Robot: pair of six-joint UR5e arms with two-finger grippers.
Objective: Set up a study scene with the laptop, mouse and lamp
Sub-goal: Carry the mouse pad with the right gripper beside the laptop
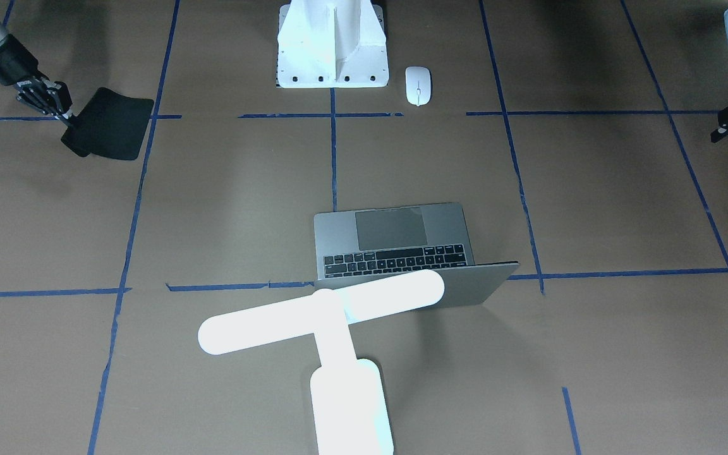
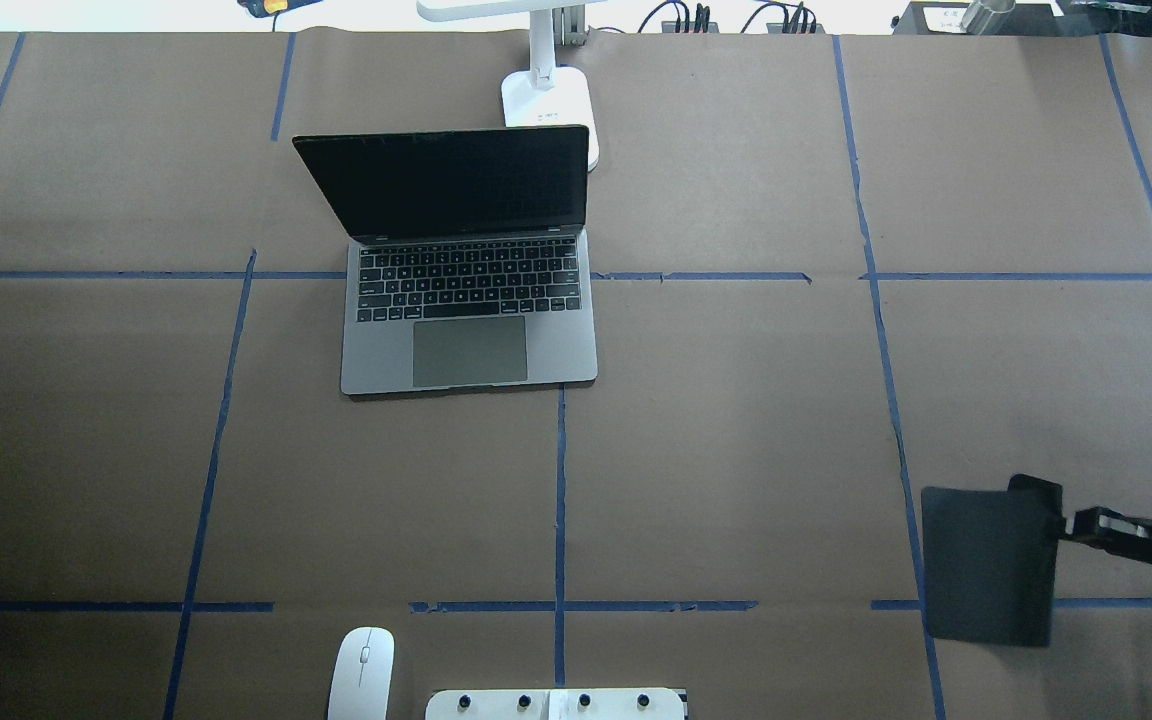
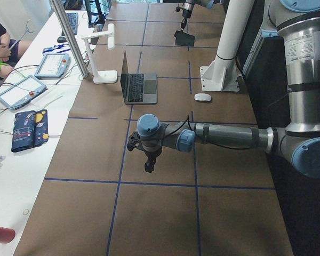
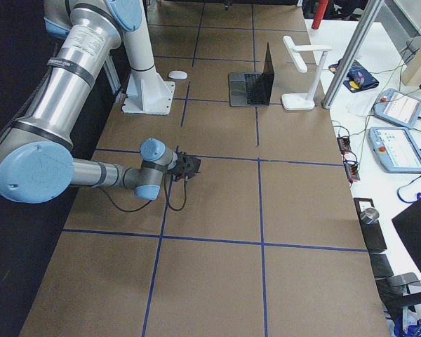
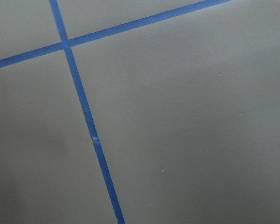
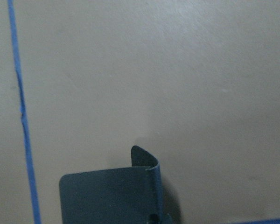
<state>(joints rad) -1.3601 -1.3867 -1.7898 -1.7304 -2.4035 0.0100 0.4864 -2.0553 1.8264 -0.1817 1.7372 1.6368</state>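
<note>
A brown paper-covered desk (image 2: pixel 736 430) is shown. Off to the left, the left gripper (image 3: pixel 148 165) hangs above it; its jaws are wide open. The glossy white mouse (image 2: pixel 361 672) lies at the near edge, left of centre: judged light and slippery, best pinched across its narrow sides. Farther off, the open laptop (image 2: pixel 469 330) stands, the white lamp (image 2: pixel 548 100) just behind its screen. At the right, a floppy black mouse pad (image 2: pixel 986 565) is clamped in the jaws of the right gripper (image 2: pixel 1066 520).

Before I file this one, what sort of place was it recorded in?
Probably a robotics lab workcell: a paper-covered table gridded with blue tape, a left arm and right arm by a bolted white pedestal, and teach pendants alongside.
</note>
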